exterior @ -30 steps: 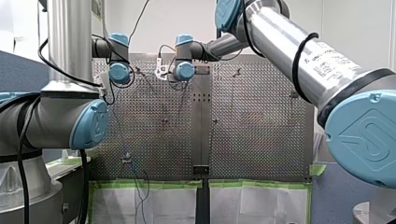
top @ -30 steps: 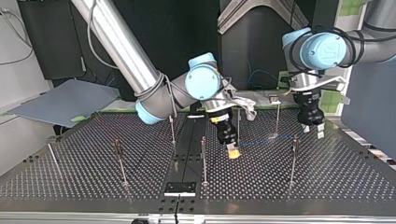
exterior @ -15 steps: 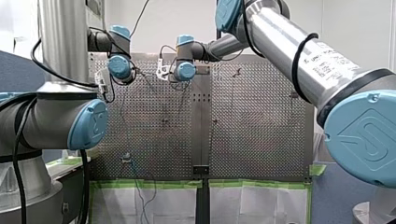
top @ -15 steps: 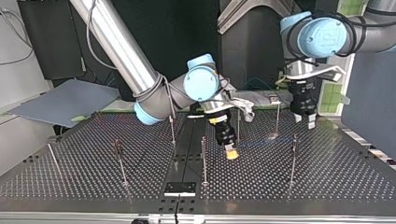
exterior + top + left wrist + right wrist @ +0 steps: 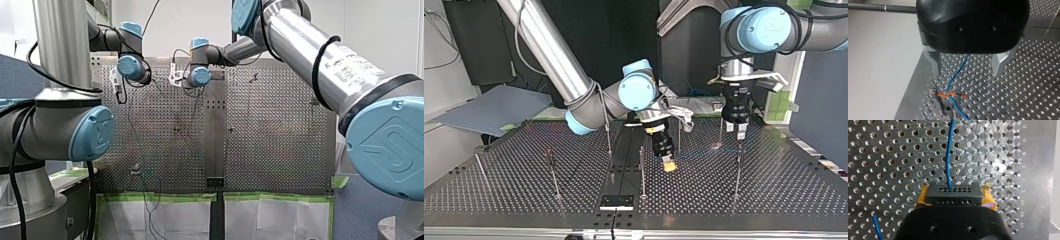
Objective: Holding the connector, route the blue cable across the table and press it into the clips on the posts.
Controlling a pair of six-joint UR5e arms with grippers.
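front view: my left arm (image 5: 131,67) in from the left, my right arm (image 5: 300,45) in from the right, both wrists far out over the perforated worktop (image 5: 280,150), near each other toward its far edge, left of the middle strip. no telling from here how either grip stands. top view: right hand (image 5: 668,164) low over the worktop near the middle, tilted, yellow at its tip, just beside a thin upright post (image 5: 641,172). blue cable (image 5: 698,152) faint, running from that hand toward the view's right, low over the holes. left hand (image 5: 735,128) hanging upright at the view's right, black, with metal fingers (image 5: 729,127) set apart, above the cable's line and near two more posts. left wrist view: left hand spread wide, both metal fingers clear of everything. cable passing down between them, touching neither, then crossing a clip (image 5: 948,94) with orange parts that stands on the worktop below; cannot tell whether seated in it. right wrist view: right hand clamped on the black connector (image 5: 953,191), a yellow pad (image 5: 922,197) against each end. cable leaving the connector's middle and running straight ahead over the worktop. a second short stretch of cable beside the hand, apart from the connector.
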